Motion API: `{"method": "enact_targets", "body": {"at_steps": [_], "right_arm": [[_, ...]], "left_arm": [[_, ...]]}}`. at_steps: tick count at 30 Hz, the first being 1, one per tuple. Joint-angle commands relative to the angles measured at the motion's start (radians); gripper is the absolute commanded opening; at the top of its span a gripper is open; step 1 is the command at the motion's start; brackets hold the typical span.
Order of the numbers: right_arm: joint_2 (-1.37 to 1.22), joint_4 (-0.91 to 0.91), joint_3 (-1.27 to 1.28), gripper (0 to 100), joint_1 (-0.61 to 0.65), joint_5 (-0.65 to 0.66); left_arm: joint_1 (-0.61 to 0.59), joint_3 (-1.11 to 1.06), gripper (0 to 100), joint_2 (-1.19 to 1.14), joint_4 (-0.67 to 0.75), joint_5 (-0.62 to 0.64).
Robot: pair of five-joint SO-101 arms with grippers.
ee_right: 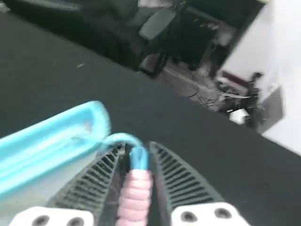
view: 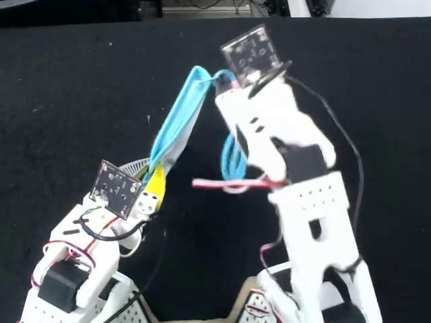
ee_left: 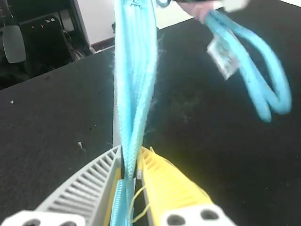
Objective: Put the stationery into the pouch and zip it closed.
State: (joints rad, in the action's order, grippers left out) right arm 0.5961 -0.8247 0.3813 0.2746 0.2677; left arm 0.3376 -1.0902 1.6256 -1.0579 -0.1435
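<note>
Left fingers (ee_left: 164,188) clamping pouch (ee_left: 134,70) (contents hidden), right fingers (ee_right: 176,172) pinching its pull cord (ee_right: 138,158)

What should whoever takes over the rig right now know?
Left end effector: shut on one end of the blue pouch.
Right end effector: shut on a blue and pink pull tab at the pouch's other end, probably the zip pull.
The pouch hangs off the table, stretched between the two arms, with its strap dangling below.
Done: pouch picked up and held taut. Whether the stationery is inside, I cannot tell.
Left: check the contents, confirm the zip is fully closed, set the pouch down.
</note>
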Motion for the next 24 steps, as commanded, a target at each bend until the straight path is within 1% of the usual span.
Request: {"method": "enact_targets", "body": {"at_steps": [1, 3, 6, 11, 13, 15, 17, 21, 24], "right_arm": [[0.113, -0.12, -0.047, 18.7, 0.103, -0.002], [0.147, -0.133, -0.047, 19.8, 0.14, -0.003], [0.205, -0.17, -0.045, 17.0, 0.186, -0.003], [0.344, -0.305, -0.033, 15.6, 0.259, -0.003], [0.409, -0.358, 0.005, 15.6, 0.298, -0.003], [0.469, -0.373, 0.087, 15.6, 0.344, -0.003], [0.521, -0.361, 0.18, 15.6, 0.382, -0.003], [0.636, -0.253, 0.352, 15.6, 0.442, -0.003], [0.704, -0.167, 0.443, 15.9, 0.46, -0.057]], "left_arm": [[0.002, 0.045, 3, -0.006, -0.005, 0.002], [0.002, 0.045, 3, -0.006, -0.005, 0.002], [0.002, 0.045, 3, -0.006, -0.005, 0.002], [0.002, 0.015, 3, -0.006, 0.003, 0.0], [0.002, 0.01, 3, -0.006, 0.003, 0.0], [0.002, 0.016, 3, -0.006, 0.005, 0.002], [0.002, 0.018, 3, -0.006, 0.008, 0.002], [0.002, 0.008, 3, -0.006, 0.028, 0.002], [0.002, 0.008, 3, -0.006, 0.026, 0.002]]}}
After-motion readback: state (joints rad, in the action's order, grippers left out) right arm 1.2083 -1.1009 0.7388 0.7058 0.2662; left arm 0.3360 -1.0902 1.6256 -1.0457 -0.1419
